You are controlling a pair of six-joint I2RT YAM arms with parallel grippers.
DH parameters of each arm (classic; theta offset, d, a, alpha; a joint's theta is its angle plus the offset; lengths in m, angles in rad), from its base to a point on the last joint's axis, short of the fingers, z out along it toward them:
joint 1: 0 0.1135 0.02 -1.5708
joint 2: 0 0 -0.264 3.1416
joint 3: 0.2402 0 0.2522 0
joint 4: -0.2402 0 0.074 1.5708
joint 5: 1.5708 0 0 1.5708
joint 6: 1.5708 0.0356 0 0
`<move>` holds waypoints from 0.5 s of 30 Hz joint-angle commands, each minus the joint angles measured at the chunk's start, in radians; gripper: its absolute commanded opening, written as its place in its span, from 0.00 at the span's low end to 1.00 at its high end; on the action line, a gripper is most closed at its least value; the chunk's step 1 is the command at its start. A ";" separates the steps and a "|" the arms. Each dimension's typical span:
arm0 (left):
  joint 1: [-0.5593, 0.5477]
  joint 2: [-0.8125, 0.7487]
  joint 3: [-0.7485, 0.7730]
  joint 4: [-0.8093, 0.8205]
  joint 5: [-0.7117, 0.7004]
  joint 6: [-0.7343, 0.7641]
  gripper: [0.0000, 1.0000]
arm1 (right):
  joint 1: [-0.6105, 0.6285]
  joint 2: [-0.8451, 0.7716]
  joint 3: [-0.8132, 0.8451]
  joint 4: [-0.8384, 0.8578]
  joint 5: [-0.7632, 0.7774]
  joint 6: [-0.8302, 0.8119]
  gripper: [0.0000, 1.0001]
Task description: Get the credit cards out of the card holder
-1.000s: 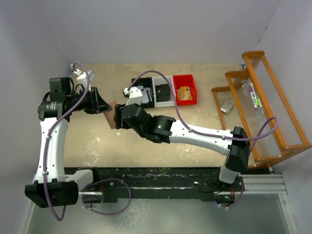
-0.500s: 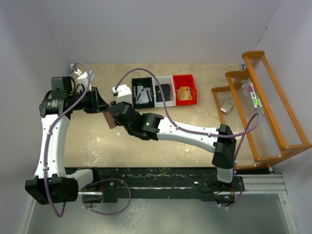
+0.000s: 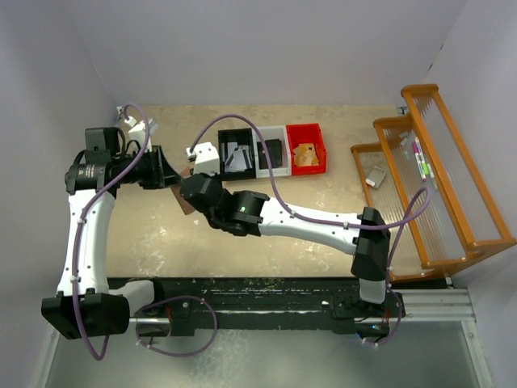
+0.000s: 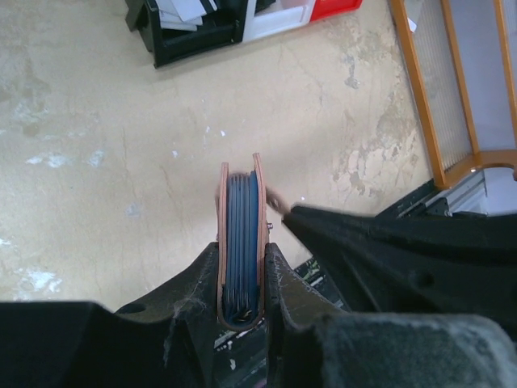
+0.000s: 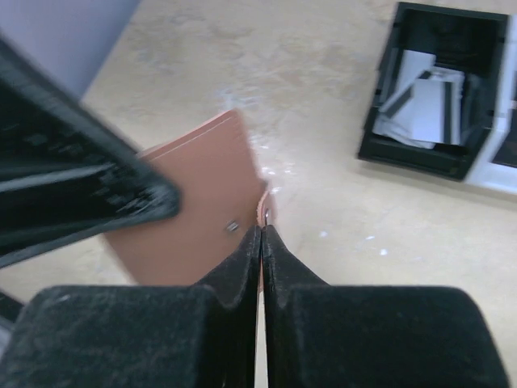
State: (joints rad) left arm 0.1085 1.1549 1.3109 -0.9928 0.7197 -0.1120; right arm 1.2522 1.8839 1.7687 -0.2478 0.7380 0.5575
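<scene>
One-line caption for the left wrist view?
Left gripper holds the folded card holder edge-up; right gripper pinches its snap tab.

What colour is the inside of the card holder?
The card holder is blue-grey inside, clearest in the left wrist view.

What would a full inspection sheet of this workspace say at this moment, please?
Surface: beige table, mottled, with white scuffs.
Job's things: card holder held edge-on off the table, blue-grey layers between pink covers; grey cards lie in the black bin.
Clutter: white bin with a dark wallet, red bin with a tan wallet; pens on the orange rack.
Claws: left claw clamps the card holder; right claw shut on its thin pink flap.
Cables: purple cables run along both arms, one arching over the bins.
Surroundings: pale walls; orange rack at right.
</scene>
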 commanded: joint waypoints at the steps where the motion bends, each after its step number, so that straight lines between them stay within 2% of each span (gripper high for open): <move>1: -0.004 -0.023 0.056 -0.038 0.050 -0.009 0.00 | -0.033 -0.010 0.004 -0.072 0.144 -0.026 0.01; 8: -0.004 -0.031 0.073 -0.047 0.035 0.006 0.00 | -0.081 -0.070 -0.062 -0.082 0.093 0.026 0.00; 11: -0.004 -0.036 0.077 -0.049 0.038 0.017 0.00 | -0.111 -0.118 -0.114 -0.035 -0.031 -0.002 0.00; 14: -0.004 -0.042 0.093 -0.053 0.071 0.031 0.00 | -0.170 -0.188 -0.183 0.002 -0.268 -0.008 0.13; 15: -0.004 -0.046 0.099 -0.055 0.090 0.035 0.00 | -0.195 -0.214 -0.215 0.011 -0.347 0.006 0.22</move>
State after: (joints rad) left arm 0.1081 1.1469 1.3426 -1.0584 0.7296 -0.1051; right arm 1.1259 1.8076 1.6096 -0.3008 0.6624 0.5533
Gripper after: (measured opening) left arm 0.272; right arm 0.109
